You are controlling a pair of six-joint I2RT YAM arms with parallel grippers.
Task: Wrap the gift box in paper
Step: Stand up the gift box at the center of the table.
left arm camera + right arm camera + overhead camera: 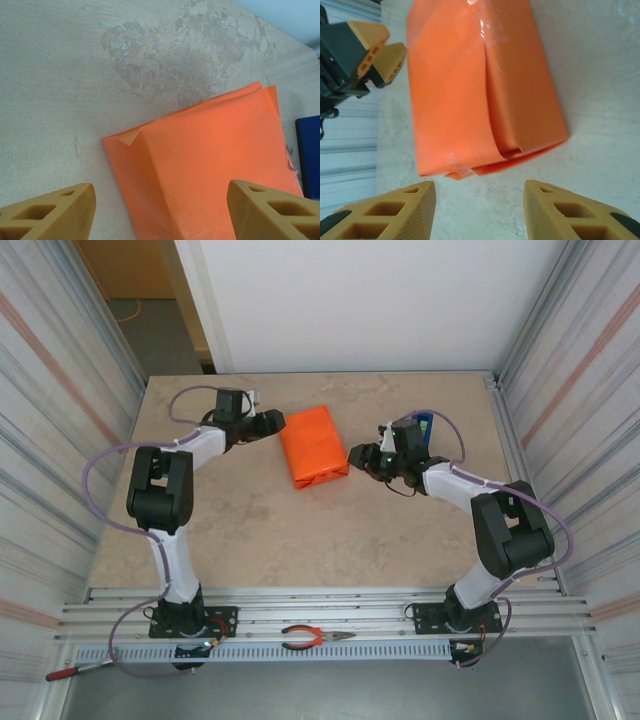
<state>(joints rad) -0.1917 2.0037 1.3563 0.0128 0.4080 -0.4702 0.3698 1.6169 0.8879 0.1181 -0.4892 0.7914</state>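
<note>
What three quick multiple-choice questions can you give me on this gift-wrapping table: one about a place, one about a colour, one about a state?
1. Where does the orange paper-wrapped gift box lie?
A. on the floor
B. on the beige table, between the left hand and the right hand
C. lifted in the air

2. What colour are the handles of the metal pliers on the near metal rail?
A. green
B. white
C. red

3. How is the right hand?
A. open, fingers apart, short of the box
B. shut on the box
C. shut on the pliers

Answers: 1 B, the overhead view shows the box flat on the table with a hand at either side. 2 C, the grips are red. 3 A, the right wrist view shows the tan fingers spread, with the box ahead of them and not between them.
</note>
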